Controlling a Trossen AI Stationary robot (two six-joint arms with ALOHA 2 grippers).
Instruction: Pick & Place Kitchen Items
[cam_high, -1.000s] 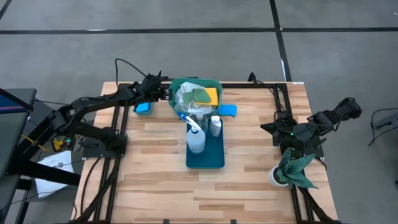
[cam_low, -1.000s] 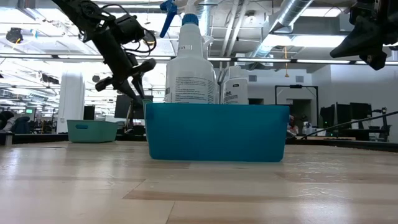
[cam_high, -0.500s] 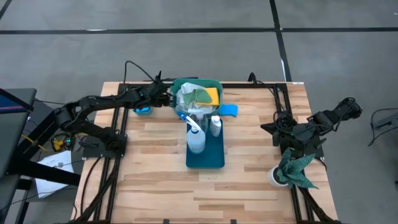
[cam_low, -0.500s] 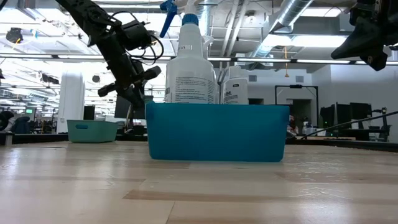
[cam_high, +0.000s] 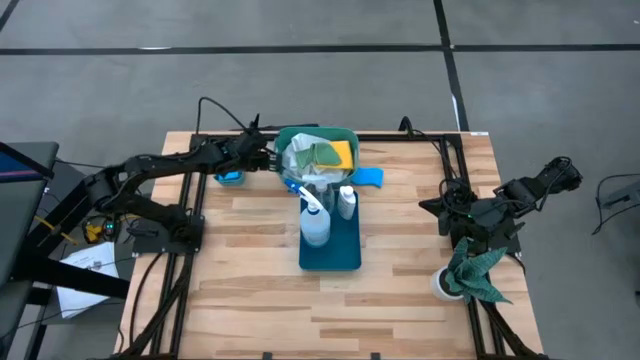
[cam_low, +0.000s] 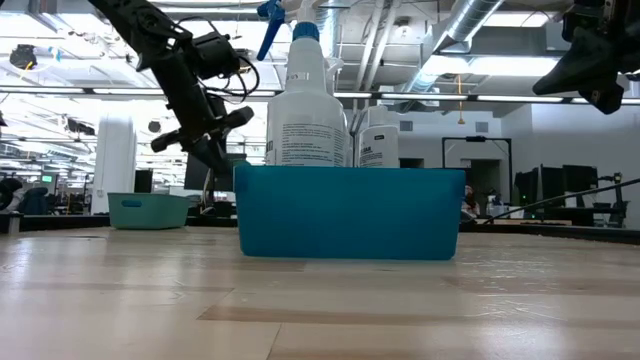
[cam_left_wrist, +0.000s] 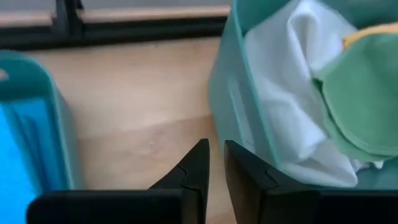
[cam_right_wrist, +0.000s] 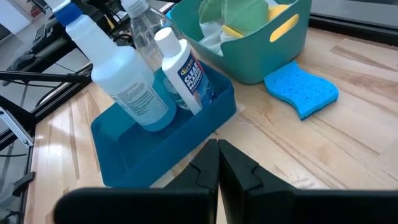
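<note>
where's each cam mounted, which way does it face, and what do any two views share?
High view: overhead, looking straight down on the table; both arms show, left gripper beside the teal basket, right gripper at the right edge.
Low view: table height, level toward the room; blue tray fills the middle.
Left wrist view: past its own nearly shut fingers onto the basket wall.
Right wrist view: past its shut fingers over the tray.
Shared: spray bottle, high, low and right wrist views.
</note>
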